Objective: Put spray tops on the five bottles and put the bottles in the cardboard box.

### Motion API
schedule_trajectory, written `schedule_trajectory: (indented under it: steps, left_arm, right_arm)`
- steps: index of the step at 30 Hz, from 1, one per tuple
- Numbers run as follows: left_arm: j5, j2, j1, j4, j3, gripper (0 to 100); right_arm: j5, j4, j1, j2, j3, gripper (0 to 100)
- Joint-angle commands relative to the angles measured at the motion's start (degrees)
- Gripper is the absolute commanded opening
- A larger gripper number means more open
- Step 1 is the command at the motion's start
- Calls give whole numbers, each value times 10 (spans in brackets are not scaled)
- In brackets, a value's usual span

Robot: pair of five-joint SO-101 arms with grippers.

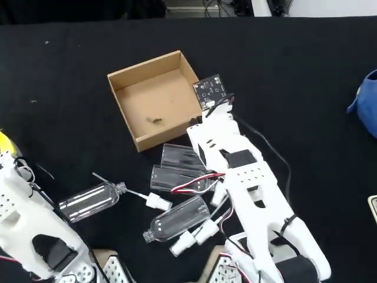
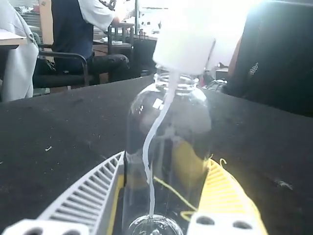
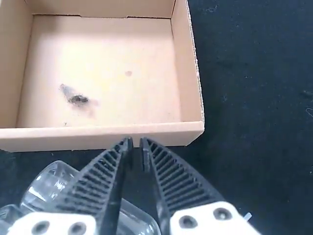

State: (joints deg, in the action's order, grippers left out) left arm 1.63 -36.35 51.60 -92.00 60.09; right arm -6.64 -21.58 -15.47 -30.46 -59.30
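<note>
The left claw [image 2: 165, 157] is clamped on a clear bottle [image 2: 168, 122], with a grey finger on one side and a yellow finger on the other. A white spray top [image 2: 185, 44] sits on the bottle's neck, and its thin tube [image 2: 155, 132] runs down inside. From above, four more bottles lie on their sides on the black table [image 1: 306, 65]. The left bottle [image 1: 91, 202] is toward the near left corner, with a loose top [image 1: 158, 201] just off its neck. The middle bottle [image 1: 177, 219] lies by the near edge, with two spare tops [image 1: 182, 243] close to its neck. A pair of bottles [image 1: 177, 177] lies side by side just short of the cardboard box [image 1: 165, 137]. The right claw [image 3: 136, 143] hangs over that pair at the box's near wall, its black fingers narrowed to a slit with nothing between them. The right wrist camera looks into the box, where the floor has a dark smudge [image 3: 76, 99]. A blue object [image 1: 366, 109] sits at the table's right edge. Beyond the table, the left wrist camera takes in a room with a chair [image 2: 73, 77].
</note>
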Motion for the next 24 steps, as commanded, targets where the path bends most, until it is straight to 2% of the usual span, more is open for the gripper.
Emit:
schedule_trajectory:
  steps: [1,5,8,13,24]
  left_arm:
    - [6,10,11,29,14,30]
    - [-40,18,60,1,7,29]
    - [-71,19,87,34,-6,29]
    - [-76,20,101,88,-7,30]
    - [-73,16,106,88,0,30]
  right_arm:
    - [-2,15,-4,2,5,11]
    - [-4,14,-4,2,5,11]
    - [-4,16,-4,2,7,11]
    - [-4,16,-4,1,6,11]
    - [-4,16,-4,1,5,11]
